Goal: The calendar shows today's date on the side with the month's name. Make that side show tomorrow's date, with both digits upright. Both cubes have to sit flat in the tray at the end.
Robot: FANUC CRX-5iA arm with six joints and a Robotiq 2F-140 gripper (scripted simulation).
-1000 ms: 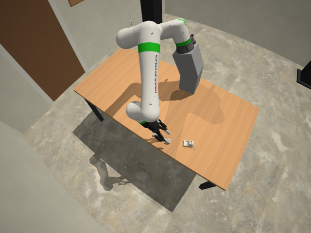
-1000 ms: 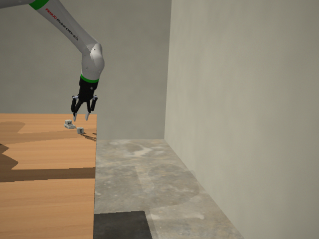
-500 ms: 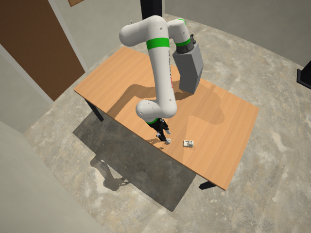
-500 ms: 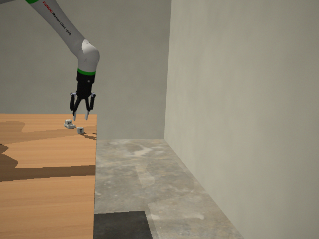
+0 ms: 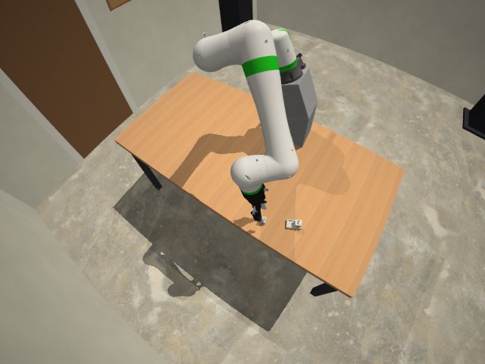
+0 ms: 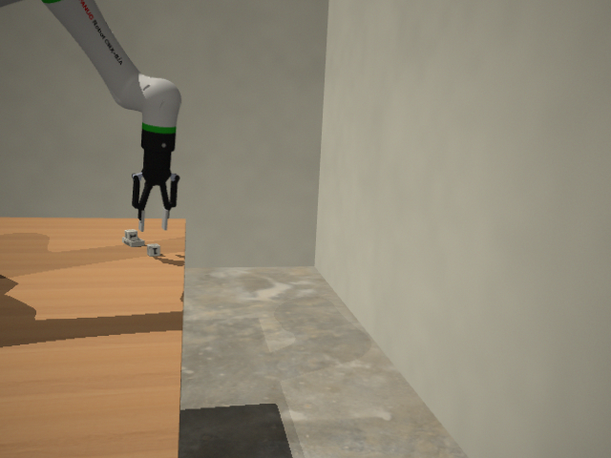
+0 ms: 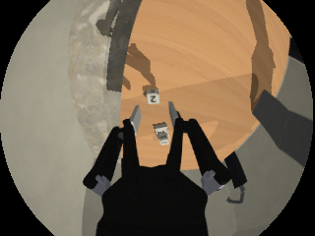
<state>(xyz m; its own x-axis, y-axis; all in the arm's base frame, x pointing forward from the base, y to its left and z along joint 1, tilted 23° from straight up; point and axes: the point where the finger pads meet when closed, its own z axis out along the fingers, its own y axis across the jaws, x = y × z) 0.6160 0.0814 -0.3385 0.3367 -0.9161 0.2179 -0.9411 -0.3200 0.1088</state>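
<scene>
Overhead, the top view shows a white six-joint robot arm with green bands point(image 5: 270, 105) point(image 6: 100, 47) reaching over a rectangular wooden table with a light-brown top point(image 5: 219, 105) point(image 6: 94, 374) point(image 7: 207, 54). Its black two-finger gripper with grey fingertips point(image 5: 260, 219) point(image 6: 154, 227) points down near the long edge, partly covering a small white cube with dark markings point(image 5: 263, 221) point(image 6: 154, 249) point(image 7: 153, 96). Well apart from that edge cube's spot by the gripper sits the small off-white calendar tray point(image 5: 289, 224) point(image 6: 134, 242) point(image 7: 159, 127), with a second white cube, marked in black, point(image 5: 298, 222) point(image 6: 130, 234) point(image 7: 163, 139) at one end of it.

In the exterior view, the gripper hangs upright above the tabletop, its fingers parted and nothing between them. The loose cube lies on the wood, below the fingertips, with a dark I-shaped mark on one face; the tray and its cube are near it.

From the wrist, the fingers again stand partly open. The loose cube shows a black 2 on one face and rests outside the tray. I cannot tell what date the calendar reads.

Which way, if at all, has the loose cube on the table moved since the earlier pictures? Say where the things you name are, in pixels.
No: the loose cube point(image 5: 262, 221) point(image 6: 154, 249) point(image 7: 153, 96) keeps its place relative to the table's edge point(image 5: 242, 230) point(image 6: 184, 246) in both top and exterior views.
</scene>
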